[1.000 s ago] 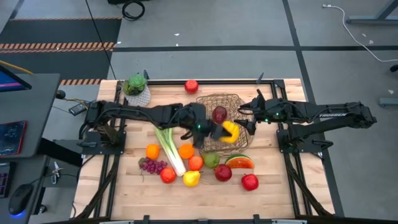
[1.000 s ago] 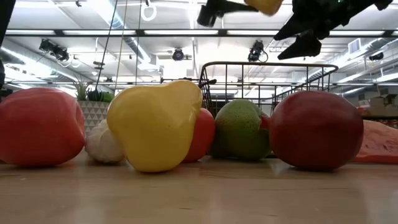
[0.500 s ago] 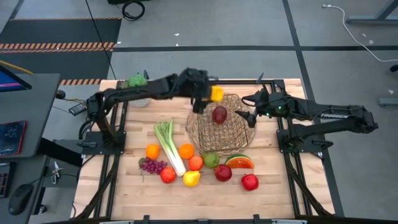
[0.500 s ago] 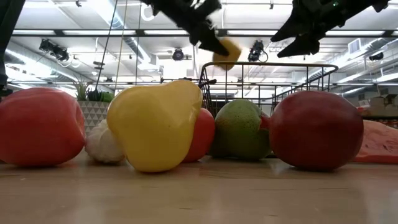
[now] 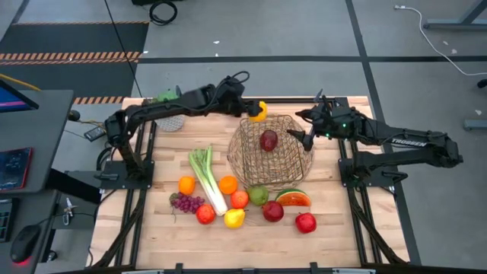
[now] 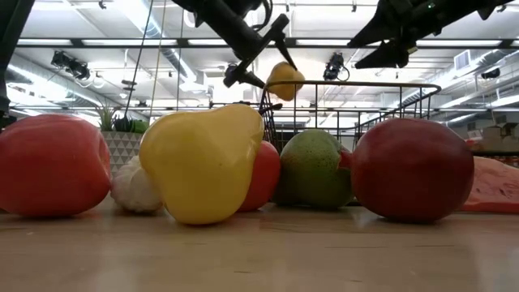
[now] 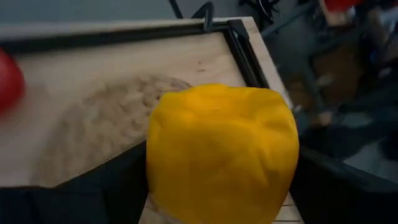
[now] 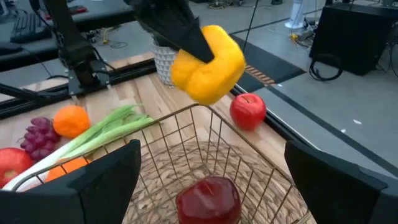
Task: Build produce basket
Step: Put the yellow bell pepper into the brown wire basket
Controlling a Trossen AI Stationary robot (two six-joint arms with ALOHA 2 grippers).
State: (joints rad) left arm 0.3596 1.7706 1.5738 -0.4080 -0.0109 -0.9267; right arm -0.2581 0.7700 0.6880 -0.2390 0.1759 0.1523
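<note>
My left gripper point(image 5: 256, 112) is shut on a yellow pepper point(image 5: 261, 113) in the air over the far rim of the rectangular wire basket point(image 5: 283, 161). The pepper also shows in the low view point(image 6: 285, 79), the left wrist view point(image 7: 221, 149) and the right wrist view point(image 8: 208, 62). A dark red apple point(image 5: 268, 140) lies inside the basket. My right gripper point(image 5: 299, 126) is open and empty just above the basket's far right rim; its fingers touch nothing. My left gripper pinches the yellow pepper between its two fingers, which stand on two opposite sides of it point(image 7: 155, 168). The fingers point(image 6: 247, 75) come from the table's left, slanting down. The pepper hangs clear of the basket's rim point(image 8: 199, 109).
On the table near the basket lie a leek point(image 5: 205, 176), two oranges point(image 5: 187, 185), grapes point(image 5: 186, 202), a yellow fruit point(image 5: 234, 218), a green pear point(image 5: 259, 195), a watermelon slice point(image 5: 293, 199) and red apples point(image 5: 306, 222). A potted plant point(image 5: 169, 106) stands far left. Another red apple point(image 8: 247, 111) lies beyond the basket.
My left gripper has carried the yellow pepper from above the basket's near side toward the table's far edge and downward, still shut on it; the pepper now hangs over the basket's far rim. My right gripper has shifted a little toward the far edge.
</note>
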